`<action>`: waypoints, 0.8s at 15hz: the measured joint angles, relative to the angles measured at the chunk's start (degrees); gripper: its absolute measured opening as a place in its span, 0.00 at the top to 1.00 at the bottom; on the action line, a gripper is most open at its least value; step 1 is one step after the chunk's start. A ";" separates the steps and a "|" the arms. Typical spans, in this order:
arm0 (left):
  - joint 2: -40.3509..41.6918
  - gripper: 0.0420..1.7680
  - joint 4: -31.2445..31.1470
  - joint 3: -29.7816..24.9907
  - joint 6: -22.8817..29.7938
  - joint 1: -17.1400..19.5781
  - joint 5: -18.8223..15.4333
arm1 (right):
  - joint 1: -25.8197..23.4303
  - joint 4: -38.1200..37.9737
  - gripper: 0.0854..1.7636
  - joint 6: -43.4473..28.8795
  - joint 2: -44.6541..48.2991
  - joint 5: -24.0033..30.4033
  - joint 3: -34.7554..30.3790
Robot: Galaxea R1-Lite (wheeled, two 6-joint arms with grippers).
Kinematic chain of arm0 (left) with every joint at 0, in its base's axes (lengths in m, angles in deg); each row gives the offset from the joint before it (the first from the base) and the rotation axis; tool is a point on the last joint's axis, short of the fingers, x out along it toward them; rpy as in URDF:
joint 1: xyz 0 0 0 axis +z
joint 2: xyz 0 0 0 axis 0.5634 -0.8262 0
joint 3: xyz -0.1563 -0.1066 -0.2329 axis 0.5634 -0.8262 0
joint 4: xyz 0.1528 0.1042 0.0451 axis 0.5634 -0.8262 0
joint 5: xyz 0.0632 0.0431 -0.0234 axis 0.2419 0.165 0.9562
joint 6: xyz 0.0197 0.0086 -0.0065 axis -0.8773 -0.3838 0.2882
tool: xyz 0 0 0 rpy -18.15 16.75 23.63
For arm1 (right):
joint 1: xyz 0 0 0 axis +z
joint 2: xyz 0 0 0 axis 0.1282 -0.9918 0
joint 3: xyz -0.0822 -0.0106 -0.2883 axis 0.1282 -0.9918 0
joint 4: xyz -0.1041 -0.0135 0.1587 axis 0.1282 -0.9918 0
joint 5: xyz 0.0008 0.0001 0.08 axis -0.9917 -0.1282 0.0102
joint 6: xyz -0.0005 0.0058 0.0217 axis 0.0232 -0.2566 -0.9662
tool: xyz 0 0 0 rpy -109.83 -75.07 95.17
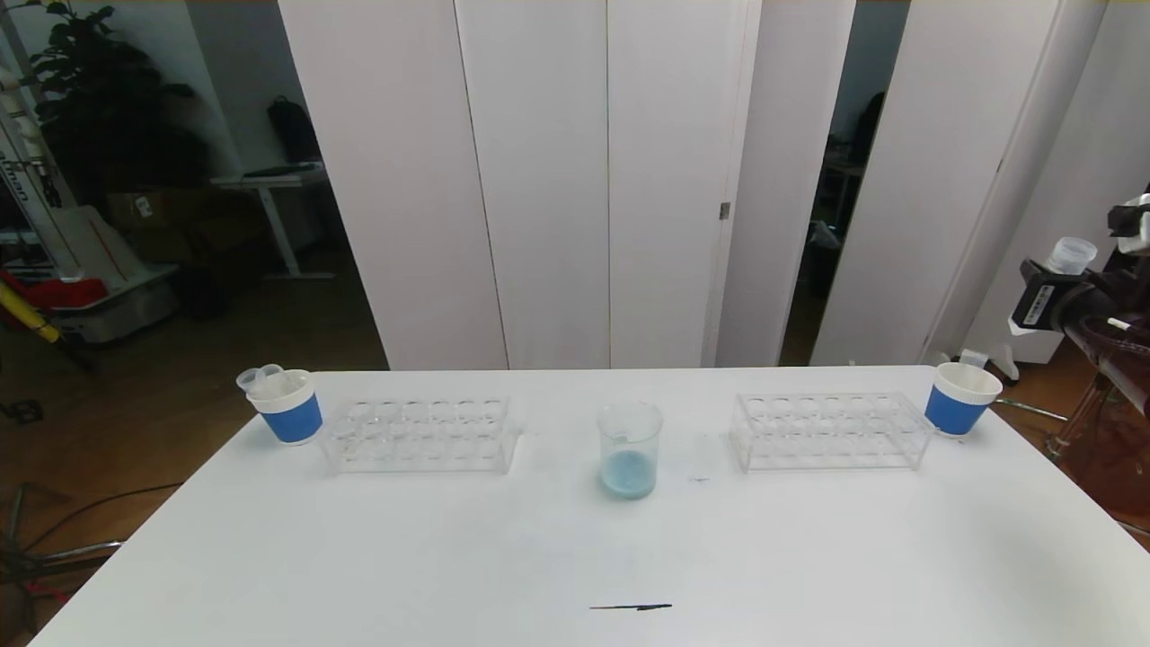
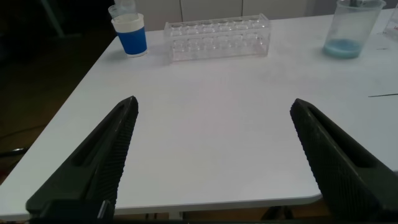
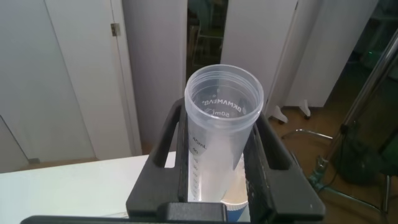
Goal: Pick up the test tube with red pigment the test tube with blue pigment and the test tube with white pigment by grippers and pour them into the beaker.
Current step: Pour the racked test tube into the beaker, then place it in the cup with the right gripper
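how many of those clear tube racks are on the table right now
2. One rack stands left of the beaker, next to the left cup. The other rack stands right of the beaker, beside the right cup.

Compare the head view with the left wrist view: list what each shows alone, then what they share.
Only the head view shows the second clear plastic tube rack on the robot's right in full, the right blue-banded white paper cup, and the right gripper raised off the table's right edge, shut on a clear plastic tube.

Only the left wrist view shows the left gripper, its black fingers open above the table's near edge.

Both show the white table, the clear beaker holding pale blue liquid, the left clear rack and the left blue-banded cup.
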 joint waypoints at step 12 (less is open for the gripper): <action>0.00 0.01 0.00 0.00 0.00 0.00 0.00 | -10.47 0.13 0.71 -3.45 -16.85 6.11 15.84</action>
